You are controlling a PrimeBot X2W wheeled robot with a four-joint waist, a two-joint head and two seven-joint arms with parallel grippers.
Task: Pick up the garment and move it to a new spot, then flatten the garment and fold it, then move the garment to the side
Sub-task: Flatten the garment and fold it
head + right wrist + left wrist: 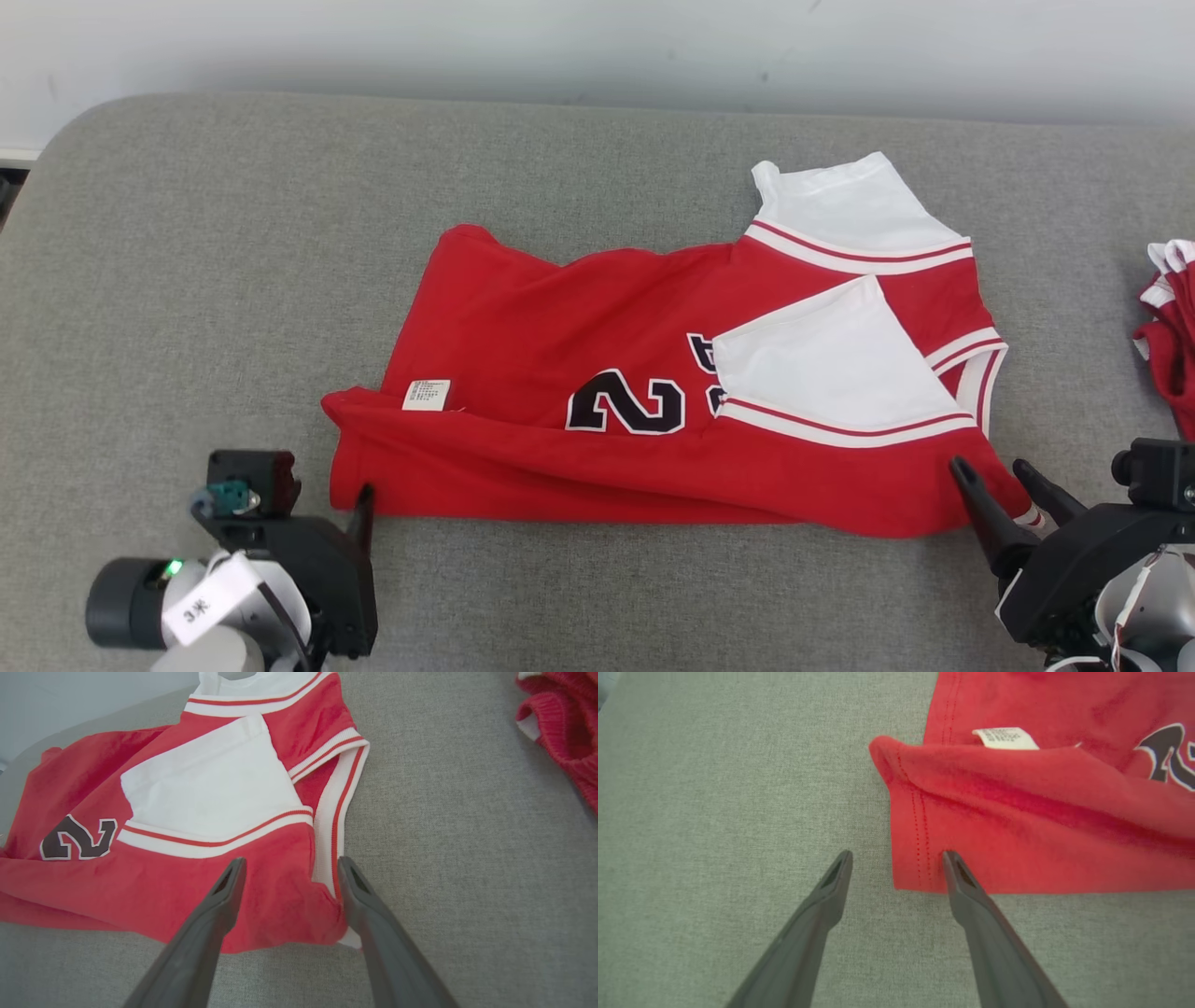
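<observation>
And there the red and white garment lay, right in the middle of the grey fabric-covered surface, stretched sideways with its hem to the robot's left and its neckline to the right. By the look of it the placing and flattening were done and the fold was under way: the near long edge was turned over onto the body along its whole length, one white sleeve was laid in across the dark number, and a small white label showed just above the turned edge. The far white sleeve poked out beyond the red, so that side looked unfolded. The left tool stood wide, one finger over the stitched hem corner and the other over bare surface, gripping nothing. The right tool stood wide as well, straddling the near corner by the striped neck trim, with no cloth pinched. Whether either tip pressed on the cloth, I couldn't tell. My read: the far side, any further folds and the move aside were left. A second red and white heap sat at the right edge, well apart.
</observation>
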